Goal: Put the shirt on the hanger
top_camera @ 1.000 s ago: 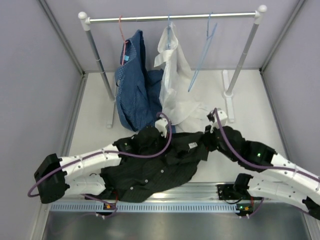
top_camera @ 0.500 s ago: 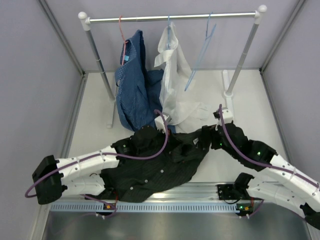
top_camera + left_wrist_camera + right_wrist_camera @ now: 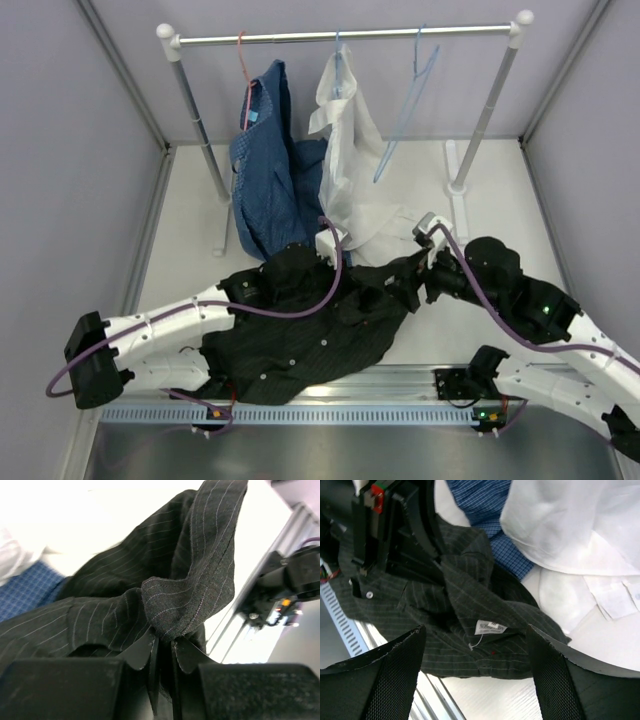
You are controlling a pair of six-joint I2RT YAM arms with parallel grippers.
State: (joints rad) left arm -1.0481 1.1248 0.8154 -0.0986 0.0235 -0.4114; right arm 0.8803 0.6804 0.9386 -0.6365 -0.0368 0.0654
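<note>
The black pinstriped shirt (image 3: 300, 340) lies crumpled on the table between both arms. My left gripper (image 3: 164, 642) is shut on a bunched fold of the shirt (image 3: 190, 595), near its upper edge (image 3: 335, 275). My right gripper (image 3: 475, 630) hangs open just above the collar, with the white neck label (image 3: 490, 627) showing between its fingers and nothing held. It sits at the shirt's right end (image 3: 408, 283). The light-blue wire hanger (image 3: 405, 115) hangs bare on the rail at the back right, far from both grippers.
A blue patterned shirt (image 3: 270, 180) on a red-orange hanger (image 3: 243, 70) and a white shirt (image 3: 355, 170) hang from the rail (image 3: 340, 36), their tails reaching the black shirt. White rack posts (image 3: 480, 130) stand left and right. Grey walls close in both sides.
My right gripper has opened, let go of the shirt's collar end and lifted slightly away. The left gripper keeps its fold and has shifted a little toward the back.
</note>
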